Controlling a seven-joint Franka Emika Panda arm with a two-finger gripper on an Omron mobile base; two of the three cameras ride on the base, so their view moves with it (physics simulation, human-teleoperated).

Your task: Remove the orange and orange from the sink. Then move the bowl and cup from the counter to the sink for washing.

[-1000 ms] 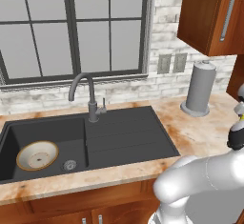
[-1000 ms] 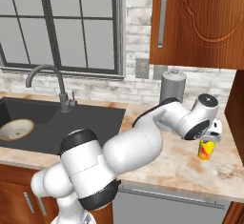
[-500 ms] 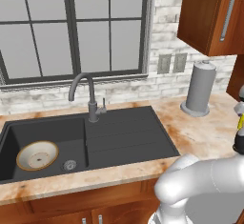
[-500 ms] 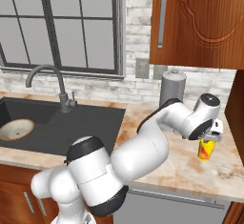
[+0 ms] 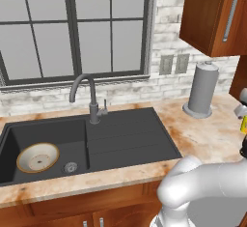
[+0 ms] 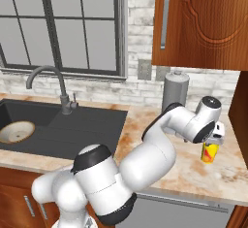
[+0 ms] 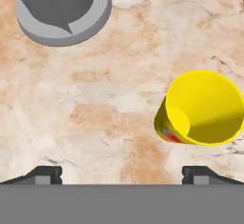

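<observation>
One yellow cup [image 7: 204,107] stood upright on the marbled worktop [image 7: 95,104], well to the right of the grey paper-towel holder [image 7: 62,6]. Above it hung the gripper [image 7: 122,173], its jaws spread wide and holding nothing; the cup lay ahead of the fingertips and off toward the right one [image 7: 202,173], not between them. Far from the holder, the bowl [image 5: 38,157] sat inside the black sink [image 5: 120,139].

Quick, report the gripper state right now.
Gripper: open, holding nothing, above the yellow cup on the counter.
</observation>
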